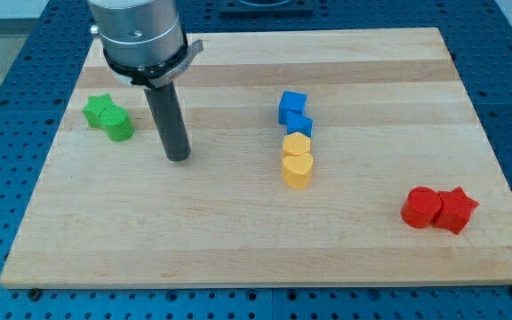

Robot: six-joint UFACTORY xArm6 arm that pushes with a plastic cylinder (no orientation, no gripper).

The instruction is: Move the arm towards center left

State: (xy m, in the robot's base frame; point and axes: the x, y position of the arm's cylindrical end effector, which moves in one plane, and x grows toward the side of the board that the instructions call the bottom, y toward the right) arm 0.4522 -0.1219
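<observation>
My tip (179,156) rests on the wooden board (238,240) in its left half, a little above mid-height. A green star block (100,108) and a green cylinder (119,125) touch each other to the left of the tip, slightly higher. Two blue blocks (292,105) (300,124) sit right of centre, with a yellow hexagon block (297,145) and a yellow heart block (297,169) directly below them in a column. A red cylinder (421,207) and a red star block (455,210) touch at the lower right.
The arm's grey body (139,36) hangs over the board's upper left. Blue perforated table surface (7,98) surrounds the board on all sides.
</observation>
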